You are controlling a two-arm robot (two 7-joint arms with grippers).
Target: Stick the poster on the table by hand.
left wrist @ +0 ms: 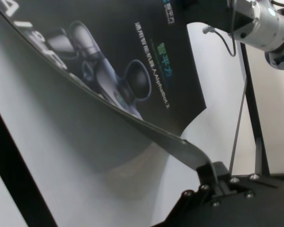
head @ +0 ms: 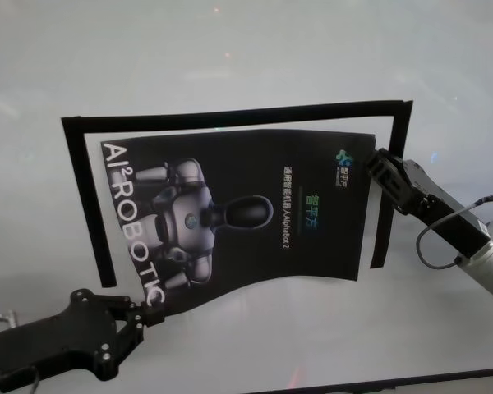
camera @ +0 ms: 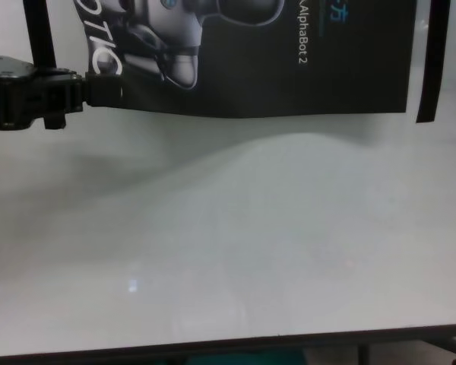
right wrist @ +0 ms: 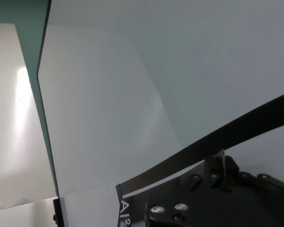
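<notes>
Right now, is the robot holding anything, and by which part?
The poster: left gripper pinches its near-left corner, right gripper its far-right corner.

Before me spreads the table (head: 230, 49), a wide, pale grey-white, glossy surface with a thin dark front edge nearest me. Narrow black tape strips (head: 230, 110) lie flat on it, forming an open frame: one long strip beyond the poster (head: 246, 213), one strip at the poster's left, one at its right. The poster's right part is held up off the table, above that frame.
</notes>
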